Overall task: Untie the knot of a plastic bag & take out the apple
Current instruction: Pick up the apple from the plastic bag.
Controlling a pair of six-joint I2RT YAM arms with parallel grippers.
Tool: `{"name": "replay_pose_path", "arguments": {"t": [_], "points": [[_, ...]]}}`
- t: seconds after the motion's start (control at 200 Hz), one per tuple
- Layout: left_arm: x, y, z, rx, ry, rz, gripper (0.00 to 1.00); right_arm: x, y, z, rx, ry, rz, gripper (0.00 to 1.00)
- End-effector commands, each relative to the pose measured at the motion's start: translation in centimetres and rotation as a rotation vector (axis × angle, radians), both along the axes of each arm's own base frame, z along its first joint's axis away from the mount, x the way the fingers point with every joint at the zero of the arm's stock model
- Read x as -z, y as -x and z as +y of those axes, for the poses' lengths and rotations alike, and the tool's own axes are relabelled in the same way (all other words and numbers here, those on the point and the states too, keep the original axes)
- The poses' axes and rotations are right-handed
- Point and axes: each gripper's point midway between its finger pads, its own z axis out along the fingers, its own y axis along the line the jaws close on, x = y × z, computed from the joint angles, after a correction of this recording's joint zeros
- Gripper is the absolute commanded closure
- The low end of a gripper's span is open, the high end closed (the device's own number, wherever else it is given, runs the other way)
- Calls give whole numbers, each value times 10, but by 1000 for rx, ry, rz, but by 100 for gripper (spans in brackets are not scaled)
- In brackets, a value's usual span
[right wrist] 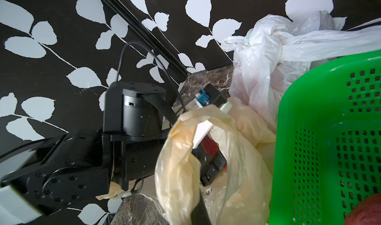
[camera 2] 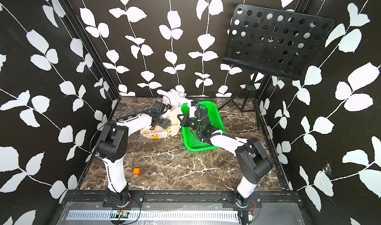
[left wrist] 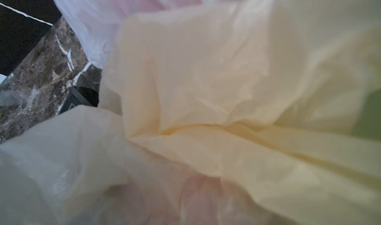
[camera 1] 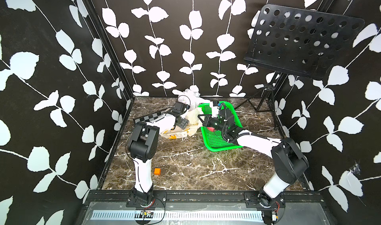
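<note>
Though the right jaws are clenched, thin film of the cream bag (right wrist: 179, 151) loops over one of them, and I cannot tell how the left jaws stand, buried inside that crinkled bag. The apple (right wrist: 367, 212), round and mottled red, lies in the perforated green basket (right wrist: 288, 131). If I withdraw carelessly, the clingy film could snag and drag the bag along.
</note>
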Motion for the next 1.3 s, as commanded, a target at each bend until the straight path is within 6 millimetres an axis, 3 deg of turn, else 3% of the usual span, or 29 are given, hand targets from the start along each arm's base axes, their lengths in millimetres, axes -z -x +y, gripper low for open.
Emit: {"name": "replay_pose_path", "arguments": {"t": [0.0, 0.115, 0.23, 0.52, 0.78, 1.11, 1.295], "points": [[3, 7, 9, -33, -28, 54, 12, -18, -5, 3, 1, -46, -39, 100], [12, 10, 11, -36, -49, 101, 12, -18, -6, 3, 4, -45, -39, 100], [11, 9, 12, -45, -50, 102, 19, -17, -6, 2, 5, -44, -38, 100], [-50, 12, -4, -21, 128, -58, 38, -14, -6, -2, 21, -31, -34, 100], [-78, 52, -7, 8, 252, -63, 41, -24, -12, -2, 45, -40, -51, 100], [-65, 108, -9, 74, 312, 88, 38, -46, -18, -2, 68, -81, -82, 100], [-87, 122, -20, 116, 416, 71, 36, -49, -24, -7, 101, -53, -97, 100]]}}
